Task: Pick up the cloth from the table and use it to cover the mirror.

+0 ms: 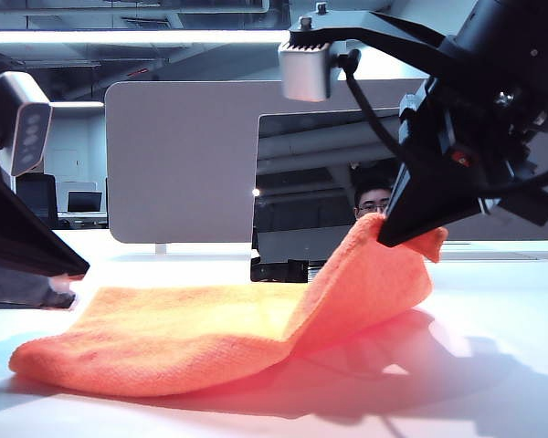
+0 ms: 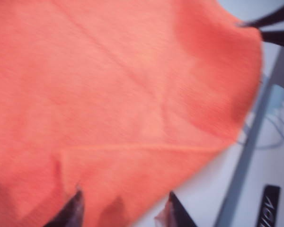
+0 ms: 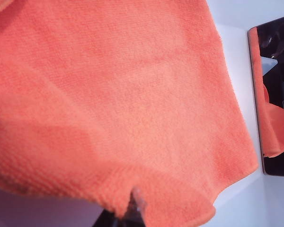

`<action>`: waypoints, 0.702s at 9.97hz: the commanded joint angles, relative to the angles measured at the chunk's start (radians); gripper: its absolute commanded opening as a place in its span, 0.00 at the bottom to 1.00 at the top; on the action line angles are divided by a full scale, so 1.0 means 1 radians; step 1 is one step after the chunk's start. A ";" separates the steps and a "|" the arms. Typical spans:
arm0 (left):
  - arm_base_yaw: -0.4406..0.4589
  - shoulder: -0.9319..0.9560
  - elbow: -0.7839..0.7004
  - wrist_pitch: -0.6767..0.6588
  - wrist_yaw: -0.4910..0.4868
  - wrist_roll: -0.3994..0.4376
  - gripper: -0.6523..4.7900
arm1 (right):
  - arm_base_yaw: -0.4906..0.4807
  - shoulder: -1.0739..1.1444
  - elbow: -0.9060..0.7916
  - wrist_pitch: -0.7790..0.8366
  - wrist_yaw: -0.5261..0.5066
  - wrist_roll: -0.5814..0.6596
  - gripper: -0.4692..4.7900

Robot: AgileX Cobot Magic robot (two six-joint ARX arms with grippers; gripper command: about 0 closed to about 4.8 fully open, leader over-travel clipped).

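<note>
The orange cloth [image 1: 183, 333] lies spread on the white table [image 1: 493, 383]. Its right corner is lifted, with my right gripper [image 1: 395, 235] shut on it. In the right wrist view the cloth [image 3: 123, 94] is pinched at its hem between the shut fingers of the right gripper [image 3: 135, 204]. The mirror [image 1: 315, 182] stands upright just behind the cloth, and the mirror [image 3: 278, 94] reflects an orange fold. My left gripper [image 1: 62, 294] is low at the cloth's left end. The left gripper [image 2: 124, 205] is open over the cloth [image 2: 113, 94], one fingertip above the fabric, the other beside its edge.
A grey-brown partition panel [image 1: 178, 160] stands behind the mirror. The right arm's camera housing [image 1: 306, 68] hangs above the mirror's top edge. White table surface extends to the right and front of the cloth.
</note>
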 commanded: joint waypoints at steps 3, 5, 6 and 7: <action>0.001 0.115 0.004 0.089 0.011 -0.031 0.51 | 0.001 -0.003 0.003 0.010 -0.002 0.002 0.08; 0.000 0.117 0.004 0.054 0.145 -0.057 0.51 | 0.001 -0.003 0.003 0.010 -0.008 0.008 0.08; 0.000 0.117 0.004 0.048 0.109 -0.049 0.51 | 0.001 -0.003 0.003 0.009 -0.008 0.008 0.08; 0.000 0.117 0.004 0.044 0.054 -0.045 0.51 | 0.001 -0.003 0.003 0.009 -0.008 0.008 0.08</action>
